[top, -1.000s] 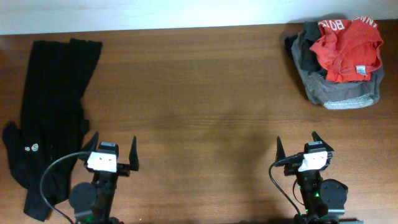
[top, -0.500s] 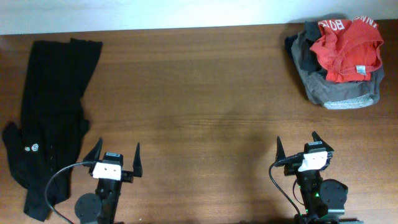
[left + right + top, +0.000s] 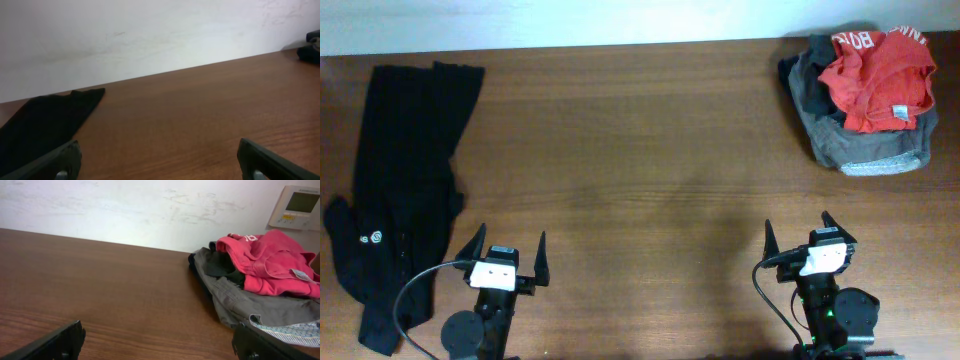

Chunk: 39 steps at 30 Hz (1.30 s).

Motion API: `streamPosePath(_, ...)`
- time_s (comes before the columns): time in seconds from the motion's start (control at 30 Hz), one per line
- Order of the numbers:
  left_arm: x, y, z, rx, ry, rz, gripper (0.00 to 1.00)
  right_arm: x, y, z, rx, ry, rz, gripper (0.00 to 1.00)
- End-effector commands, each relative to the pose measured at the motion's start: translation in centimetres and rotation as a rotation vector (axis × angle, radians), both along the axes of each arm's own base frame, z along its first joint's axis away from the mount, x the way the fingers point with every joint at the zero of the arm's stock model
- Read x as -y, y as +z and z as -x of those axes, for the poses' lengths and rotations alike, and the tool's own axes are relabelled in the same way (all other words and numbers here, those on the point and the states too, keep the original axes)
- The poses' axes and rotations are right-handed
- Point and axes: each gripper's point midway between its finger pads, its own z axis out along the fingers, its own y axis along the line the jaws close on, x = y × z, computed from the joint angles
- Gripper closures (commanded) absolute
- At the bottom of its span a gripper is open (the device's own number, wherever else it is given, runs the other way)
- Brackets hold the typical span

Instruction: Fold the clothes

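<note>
Lying crumpled at the far right corner of the table [image 3: 640, 150], orange-red T-shirt [image 3: 878, 80] atop grey garment [image 3: 860, 145], long black garment [image 3: 405, 180] stretching along the left edge, axis running far to near, left gripper [image 3: 507, 243] and right gripper [image 3: 798, 227] hovering by the near edge, fingers apart, empty.

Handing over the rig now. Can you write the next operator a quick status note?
Left pincer: open, empty, at the front of the table, beside the long black garment lying spread along the left side.
Right pincer: open, empty, front right.
Red T-shirt: crumpled atop a grey garment in the far right corner.
Done: nothing folded.
Left: all of it.
</note>
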Motion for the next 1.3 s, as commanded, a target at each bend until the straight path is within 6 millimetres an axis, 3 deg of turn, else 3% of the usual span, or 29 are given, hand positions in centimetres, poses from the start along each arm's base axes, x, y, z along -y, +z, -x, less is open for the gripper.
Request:
streamPosePath(0.0, 0.15, -1.11, -0.14, -0.041, -0.009, -0.003, 0.01, -0.41, -0.13, 0.04, 0.003, 0.019, -0.001, 0.01)
streamPosePath(1.27, 0.14, -1.47, -0.21, -0.057, -0.009, 0.0, 0.01, -0.4, -0.13, 0.04, 0.003, 0.019, -0.001, 0.01)
